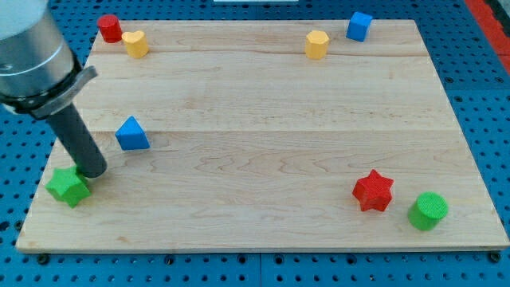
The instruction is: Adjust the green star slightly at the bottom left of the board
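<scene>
1 nudge was all it needed: my tip, no claw to report, touched the green star near the board's bottom-left corner.

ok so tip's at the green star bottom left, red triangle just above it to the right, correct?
Not quite: the triangle is blue, not red. The camera view shows it above and right of the green star, with my tip at the star's upper right edge. The red blocks sit elsewhere: a cylinder top left, a red star bottom right.
</scene>
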`<action>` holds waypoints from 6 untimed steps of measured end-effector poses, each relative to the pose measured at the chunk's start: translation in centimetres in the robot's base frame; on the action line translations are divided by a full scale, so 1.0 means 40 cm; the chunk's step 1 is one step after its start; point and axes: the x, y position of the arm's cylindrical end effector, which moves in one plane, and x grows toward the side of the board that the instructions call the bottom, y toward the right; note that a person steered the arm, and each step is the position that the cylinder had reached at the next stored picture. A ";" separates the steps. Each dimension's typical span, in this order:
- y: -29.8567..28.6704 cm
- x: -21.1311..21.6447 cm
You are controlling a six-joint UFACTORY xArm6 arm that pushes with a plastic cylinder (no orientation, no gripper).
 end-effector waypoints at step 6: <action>-0.078 0.034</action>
